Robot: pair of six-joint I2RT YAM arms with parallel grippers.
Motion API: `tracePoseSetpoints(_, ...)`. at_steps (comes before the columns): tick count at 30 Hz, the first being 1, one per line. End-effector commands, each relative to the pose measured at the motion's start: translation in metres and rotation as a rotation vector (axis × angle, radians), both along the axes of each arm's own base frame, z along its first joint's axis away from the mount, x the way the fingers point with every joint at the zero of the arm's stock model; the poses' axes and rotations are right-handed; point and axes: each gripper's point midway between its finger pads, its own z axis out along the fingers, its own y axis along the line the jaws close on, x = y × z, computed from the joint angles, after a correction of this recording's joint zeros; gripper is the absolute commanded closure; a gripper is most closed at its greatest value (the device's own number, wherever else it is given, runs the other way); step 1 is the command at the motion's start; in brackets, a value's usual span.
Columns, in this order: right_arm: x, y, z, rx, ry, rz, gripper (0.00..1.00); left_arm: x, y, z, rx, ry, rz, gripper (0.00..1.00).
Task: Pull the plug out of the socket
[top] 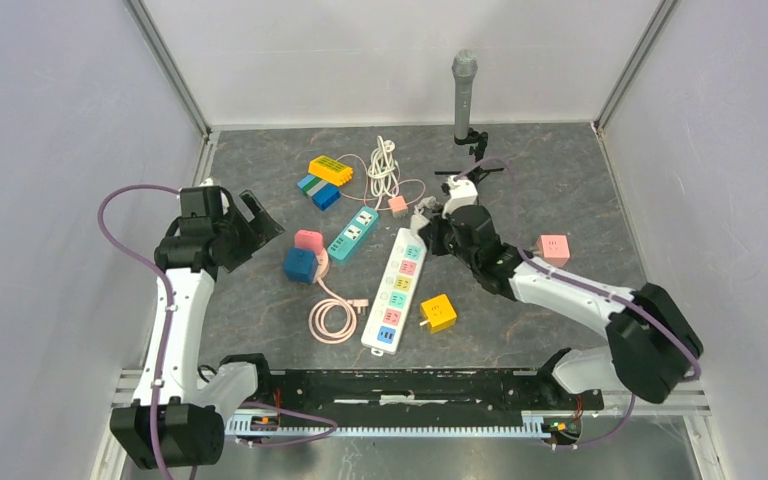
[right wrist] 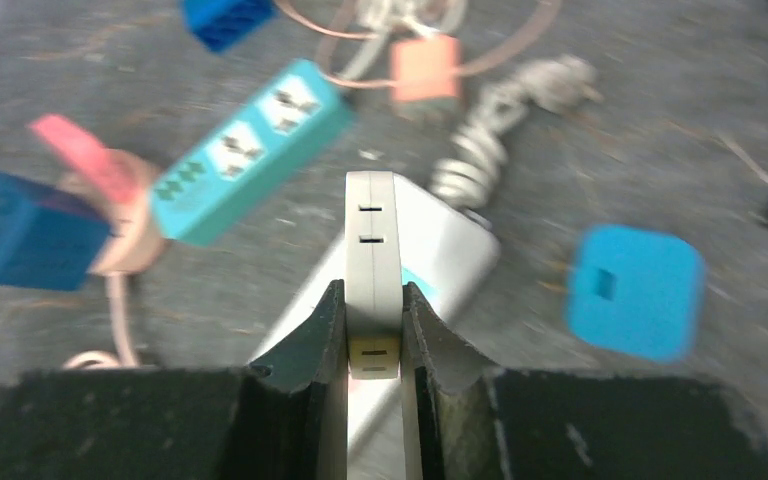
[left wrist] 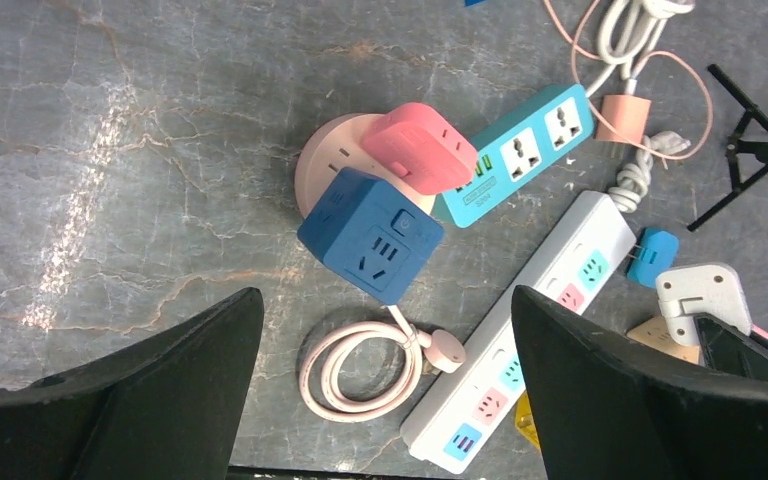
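Note:
A long white power strip point(top: 396, 290) with coloured sockets lies at the table's middle; it also shows in the left wrist view point(left wrist: 550, 290) and the right wrist view point(right wrist: 440, 235). My right gripper point(top: 430, 232) is shut on a flat cream-white plug point(right wrist: 372, 240), held edge-on between both fingers over the strip's far end. In the left wrist view the plug point(left wrist: 700, 292) looks clear of the strip, just beside its far end. A blue plug point(right wrist: 635, 290) lies beside that end. My left gripper point(top: 255, 222) is open and empty, hovering over the table's left.
A blue cube socket point(top: 300, 265), pink adapter point(top: 308, 240) and teal strip point(top: 353, 233) sit left of the white strip, with a coiled pink cable point(top: 333, 320) in front. A yellow cube point(top: 438, 312) and pink cube point(top: 554, 248) lie right. A microphone point(top: 463, 85) stands at the back.

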Motion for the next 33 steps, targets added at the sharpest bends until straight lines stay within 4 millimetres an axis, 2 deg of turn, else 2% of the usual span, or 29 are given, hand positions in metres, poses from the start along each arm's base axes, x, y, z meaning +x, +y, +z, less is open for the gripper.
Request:
tracePoseSetpoints(1,-0.014,-0.074,-0.028,-0.186,0.107,-0.231,1.00,-0.004,-0.003,0.031,0.016,-0.082,-0.052,0.00)
tracePoseSetpoints(6,-0.035,-0.092,-0.054,-0.179,0.218,-0.248,1.00,-0.002,-0.003,0.032,0.004,-0.094,-0.033,0.00)
tracePoseSetpoints(11,-0.045,-0.078,-0.065,-0.088,0.286,-0.152,1.00,-0.001,0.006,0.038,0.024,-0.111,0.030,0.00)
tracePoseSetpoints(14,-0.048,-0.073,-0.073,-0.028,0.333,-0.111,0.96,-0.002,0.002,0.036,0.011,-0.102,0.012,0.00)
tracePoseSetpoints(17,-0.048,-0.068,-0.076,0.027,0.362,-0.081,0.89,-0.006,0.000,0.033,0.011,-0.089,-0.014,0.00)
tracePoseSetpoints(22,-0.044,-0.081,-0.086,-0.024,0.396,-0.142,0.59,-0.012,0.001,0.021,0.030,-0.043,-0.034,0.00)
tracePoseSetpoints(26,-0.027,-0.089,-0.071,-0.095,0.334,-0.171,0.43,-0.018,0.003,0.011,0.043,0.002,-0.031,0.00)
tracePoseSetpoints(33,0.011,-0.087,-0.012,-0.140,0.138,-0.165,0.33,-0.020,0.004,0.009,0.036,0.026,-0.015,0.00)
